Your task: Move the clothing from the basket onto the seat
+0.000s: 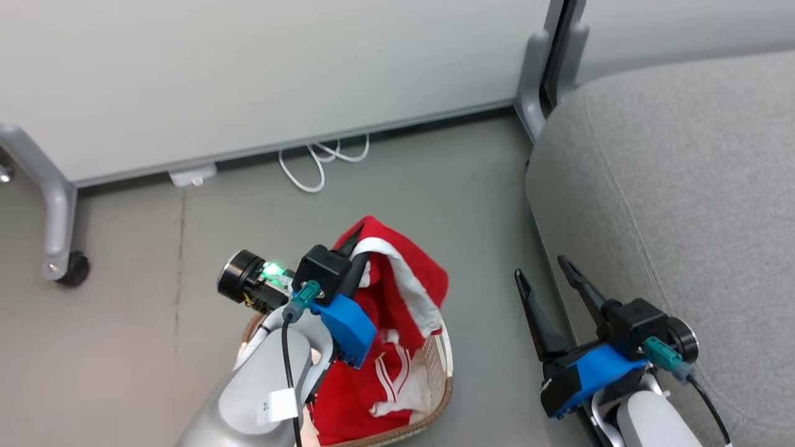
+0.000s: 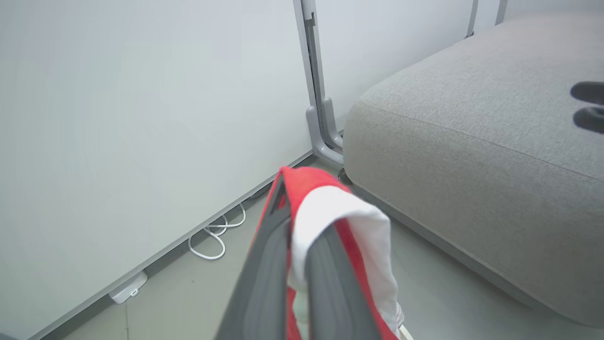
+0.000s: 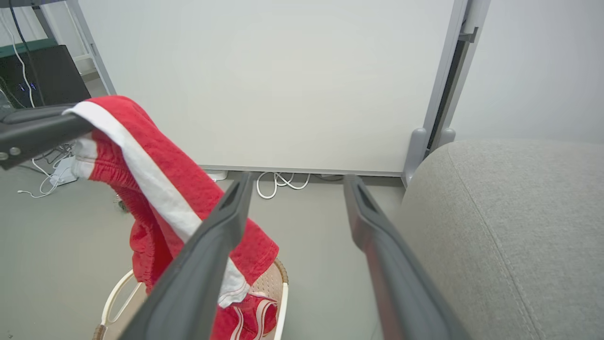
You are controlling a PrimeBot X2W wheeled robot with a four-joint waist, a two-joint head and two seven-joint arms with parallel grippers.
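My left gripper (image 1: 360,241) is shut on a red garment with a white stripe (image 1: 407,279), which hangs lifted above the basket (image 1: 445,372). A second red garment with white stripes (image 1: 366,388) lies inside the basket. In the left wrist view the held clothing (image 2: 330,210) drapes over my closed fingers (image 2: 264,264), with the grey seat (image 2: 472,141) to the right. My right gripper (image 1: 540,268) stands open and empty beside the seat (image 1: 683,186). The right wrist view has the hanging garment (image 3: 155,170) at left, the basket (image 3: 282,288) below it, and the open right gripper (image 3: 298,184).
A white partition panel (image 1: 248,74) stands behind the basket on grey legs with a caster (image 1: 71,270). A white cable (image 1: 323,162) loops on the floor at its foot. A grey post (image 1: 540,74) stands by the seat's far corner. Bare floor lies between basket and seat.
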